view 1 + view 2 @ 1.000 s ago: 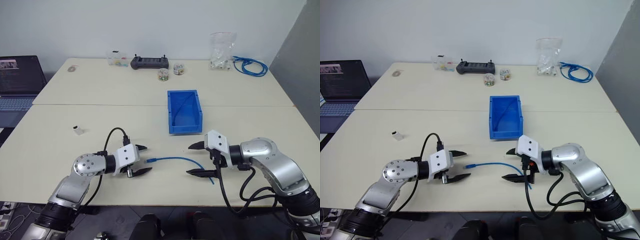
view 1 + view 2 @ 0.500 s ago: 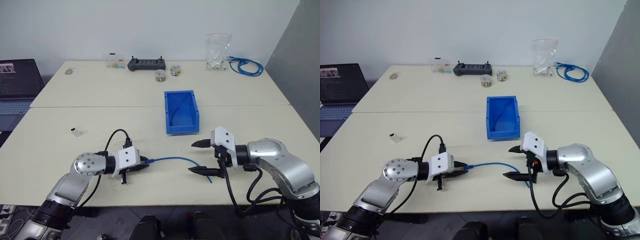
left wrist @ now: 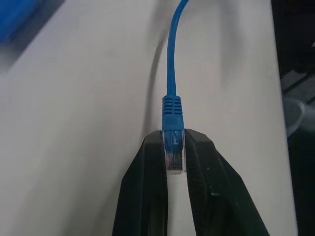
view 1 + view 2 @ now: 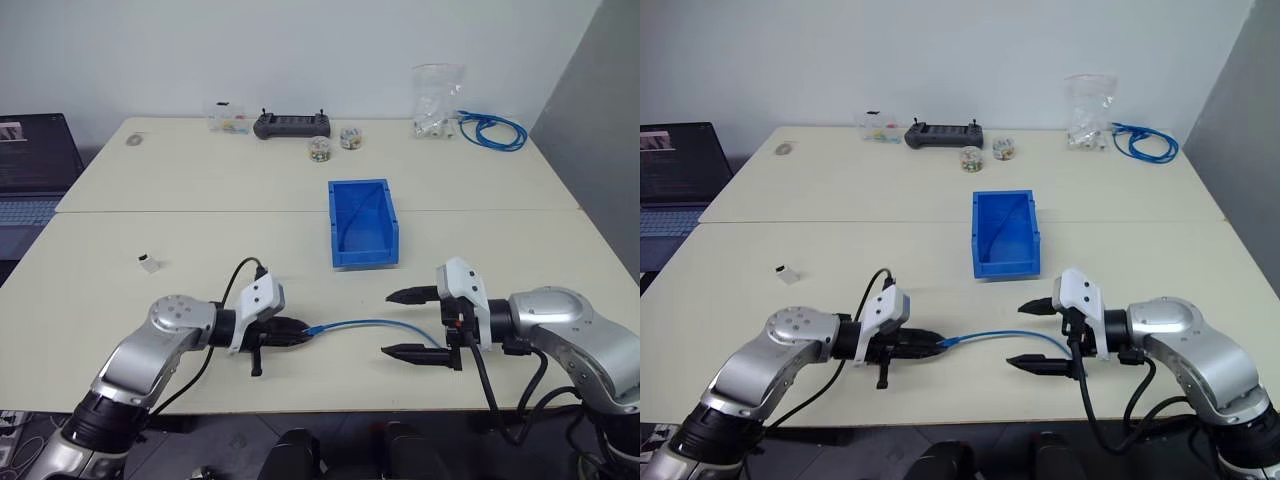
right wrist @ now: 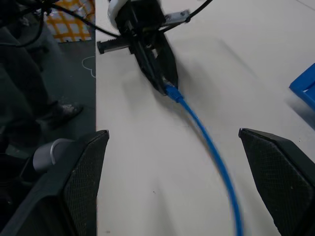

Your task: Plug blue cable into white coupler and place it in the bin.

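My left gripper [image 4: 300,331] is clamped on the clear plug at the end of the blue cable [image 4: 375,323], with the two black fingers [image 3: 147,187] pressed against either side of the plug. From there I see the cable run across the table [image 4: 200,225] in a shallow arc toward my right gripper [image 4: 408,324], whose fingers are spread wide and hold nothing; the cable's far end lies between them, close to the lower finger. In the right wrist view the cable [image 5: 206,142] leads straight from the left gripper [image 5: 160,81] toward the camera.

The bin [image 4: 363,222] sits on the table beyond both grippers, a little nearer my right side, open top up. The white coupler [image 4: 149,263] lies well apart on my left part of the table, untouched, nowhere near the cable.

Along the far edge I see a black controller [image 4: 291,125], two small jars [image 4: 320,149] beside it, a clear plastic bag [image 4: 437,100] and a coiled bundle of blue cable [image 4: 492,131]. A laptop [image 4: 35,165] sits off the table's left side.
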`<action>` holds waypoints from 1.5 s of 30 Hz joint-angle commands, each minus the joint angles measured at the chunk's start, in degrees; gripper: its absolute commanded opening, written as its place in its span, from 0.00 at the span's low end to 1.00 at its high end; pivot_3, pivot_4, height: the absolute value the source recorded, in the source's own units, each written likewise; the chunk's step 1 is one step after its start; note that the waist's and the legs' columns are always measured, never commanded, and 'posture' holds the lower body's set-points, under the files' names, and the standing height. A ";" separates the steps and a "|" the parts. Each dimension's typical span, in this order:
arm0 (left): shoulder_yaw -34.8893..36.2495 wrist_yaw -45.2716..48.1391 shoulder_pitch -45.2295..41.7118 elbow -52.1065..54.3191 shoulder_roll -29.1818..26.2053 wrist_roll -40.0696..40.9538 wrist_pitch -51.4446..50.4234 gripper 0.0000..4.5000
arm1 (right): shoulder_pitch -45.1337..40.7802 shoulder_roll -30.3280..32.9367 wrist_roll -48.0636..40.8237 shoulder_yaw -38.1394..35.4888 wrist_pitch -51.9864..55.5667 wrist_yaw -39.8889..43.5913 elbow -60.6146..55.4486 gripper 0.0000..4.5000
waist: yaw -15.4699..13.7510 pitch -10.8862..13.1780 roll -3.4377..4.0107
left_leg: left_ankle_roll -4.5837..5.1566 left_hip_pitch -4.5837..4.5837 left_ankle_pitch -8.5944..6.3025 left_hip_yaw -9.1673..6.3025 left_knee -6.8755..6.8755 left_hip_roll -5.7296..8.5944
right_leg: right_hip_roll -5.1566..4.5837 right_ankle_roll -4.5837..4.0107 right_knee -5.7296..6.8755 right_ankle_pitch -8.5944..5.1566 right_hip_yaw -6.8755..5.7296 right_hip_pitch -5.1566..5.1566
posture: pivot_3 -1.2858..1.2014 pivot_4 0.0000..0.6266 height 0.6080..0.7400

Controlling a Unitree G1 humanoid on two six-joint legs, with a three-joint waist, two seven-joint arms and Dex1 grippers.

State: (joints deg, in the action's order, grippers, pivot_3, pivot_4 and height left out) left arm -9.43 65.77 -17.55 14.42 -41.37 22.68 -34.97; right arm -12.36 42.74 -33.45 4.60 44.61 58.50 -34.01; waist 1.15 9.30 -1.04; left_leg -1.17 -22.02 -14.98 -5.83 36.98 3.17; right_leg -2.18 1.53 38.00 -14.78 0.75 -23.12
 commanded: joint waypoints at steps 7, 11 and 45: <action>4.27 -5.80 -10.27 -0.26 8.07 9.80 -9.49 0.05 | 5.17 -0.56 -5.86 -6.49 1.26 -6.00 -4.37 1.00 | 0.23 0.03 -0.05 | -0.01 0.02 0.00 0.00 -0.01 -0.02 | 0.02 0.00 0.03 0.00 0.01 0.00 | 0.52 0.24 1.00; 4.61 -8.20 -12.18 -0.79 11.53 11.57 -11.03 0.05 | 4.38 -4.89 -5.33 -7.13 -1.12 -10.46 -1.10 1.00 | 0.31 0.04 -0.07 | -0.01 0.03 0.01 0.01 0.00 -0.01 | 0.03 0.00 0.04 0.00 0.03 0.00 | 0.52 0.24 1.00; 13.25 -16.14 -15.30 0.31 13.20 34.26 -29.91 0.05 | -10.89 -18.37 -31.66 -11.11 10.81 -24.66 9.78 0.84 | 0.48 0.06 -0.08 | -0.03 0.04 0.02 0.03 0.00 0.01 | 0.03 -0.28 0.09 0.17 0.09 -0.04 | 0.52 0.24 1.00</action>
State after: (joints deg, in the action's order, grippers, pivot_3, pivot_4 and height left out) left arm 2.78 49.50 -32.19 13.02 -27.69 55.38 -64.80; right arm -22.16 24.21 -63.65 -6.48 55.56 33.63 -23.48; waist 1.63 9.36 -1.12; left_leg -1.20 -21.98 -14.96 -5.80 36.98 3.18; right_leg -2.15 1.25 38.08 -14.61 0.84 -23.17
